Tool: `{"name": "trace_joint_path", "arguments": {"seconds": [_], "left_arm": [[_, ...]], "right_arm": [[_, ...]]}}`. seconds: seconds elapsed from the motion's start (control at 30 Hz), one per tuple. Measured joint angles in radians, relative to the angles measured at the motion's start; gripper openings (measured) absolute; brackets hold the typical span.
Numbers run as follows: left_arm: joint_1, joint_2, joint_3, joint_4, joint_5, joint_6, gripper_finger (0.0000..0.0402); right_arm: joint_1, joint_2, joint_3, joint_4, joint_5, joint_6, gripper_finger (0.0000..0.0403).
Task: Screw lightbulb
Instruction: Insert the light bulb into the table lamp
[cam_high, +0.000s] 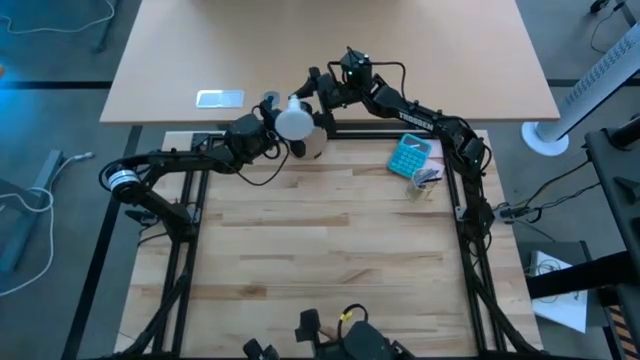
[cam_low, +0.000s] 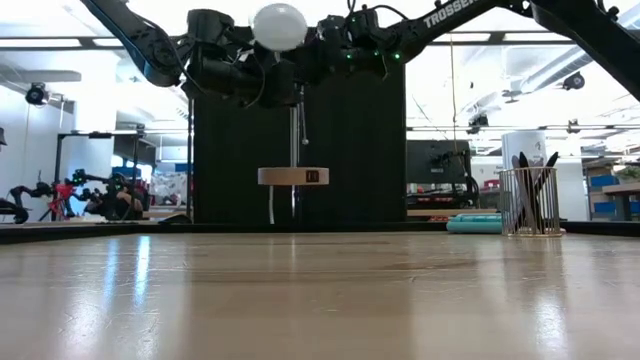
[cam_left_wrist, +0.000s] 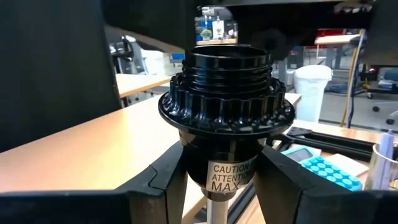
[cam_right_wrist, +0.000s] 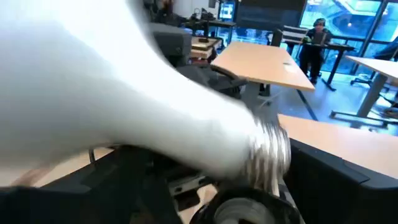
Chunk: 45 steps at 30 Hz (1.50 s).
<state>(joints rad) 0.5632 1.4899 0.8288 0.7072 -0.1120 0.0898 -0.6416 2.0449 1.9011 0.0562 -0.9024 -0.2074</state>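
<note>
A light wooden table (cam_high: 320, 250) framed in black rails is seen from above, with a tan desk (cam_high: 330, 50) beyond its far edge and an open workshop room behind that. The near half of the table top carries nothing.

Toward the far right corner, one teal calculator (cam_high: 409, 155) is noted lying flat, and just beside it one wire cup (cam_low: 531, 202) holding dark utensils.

At the far edge, near the middle, both arms are raised and meet above the surface. The left gripper (cam_left_wrist: 221, 186) is closed on one black threaded socket (cam_left_wrist: 225, 109); its two fingers are seen clamped against the socket's lower body, either side of a white caution label, with the open mouth turned upward. In the low view one round wooden disc (cam_low: 293, 176) is seen hanging beneath the grippers on a thin stem, clear of the table.

The right gripper (cam_high: 318, 110) is closed on one lightbulb (cam_high: 295, 122), held by the white globe. In the right wrist view the bulb's metal threaded base (cam_right_wrist: 270, 152) is seen tilted just above the socket mouth; whether thread has engaged cannot be told.

On the desk beyond, one small pale flat object (cam_high: 220, 98) is recorded.
</note>
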Motion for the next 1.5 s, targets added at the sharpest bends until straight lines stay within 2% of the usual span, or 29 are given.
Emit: {"name": "trace_joint_path", "arguments": {"seconds": [0.17,0.4,0.6,0.73,0.93,1.1,1.27,1.5], "left_arm": [[-0.002,0.0,0.0,-0.001,0.001,-0.021,0.0141],[-0.041,0.0,-0.011,-0.022,0.023,-0.22,0.0141],[-0.104,0.0,-0.074,-0.036,0.117,-0.49,0.0141],[-0.14,0.0,-0.099,-0.039,0.16,-0.602,0.0141],[-0.159,-0.002,-0.098,-0.038,0.153,-0.528,0.0141],[-0.158,-0.002,-0.096,-0.037,0.148,-0.503,0.0141],[-0.171,-0.002,-0.097,-0.037,0.147,-0.516,0.0141],[-0.202,-0.003,-0.098,-0.038,0.135,-0.517,0.0141]], "right_arm": [[-0.001,0.0,0.002,0.0,0.002,0.038,0.0339],[0.0,0.0,0.002,-0.041,0.017,0.066,0.0339],[-0.012,-0.047,0.002,-0.227,0.062,0.041,0.0339],[-0.009,-0.096,0.003,-0.379,0.128,-0.029,0.0339],[0.016,-0.159,0.003,-0.521,0.141,-0.127,0.0339],[0.07,-0.185,0.003,-0.549,0.096,-0.204,0.0339],[0.123,-0.225,0.002,-0.564,0.096,-0.229,0.0339],[0.201,-0.308,0.002,-0.674,0.238,-0.305,0.0339]]}}
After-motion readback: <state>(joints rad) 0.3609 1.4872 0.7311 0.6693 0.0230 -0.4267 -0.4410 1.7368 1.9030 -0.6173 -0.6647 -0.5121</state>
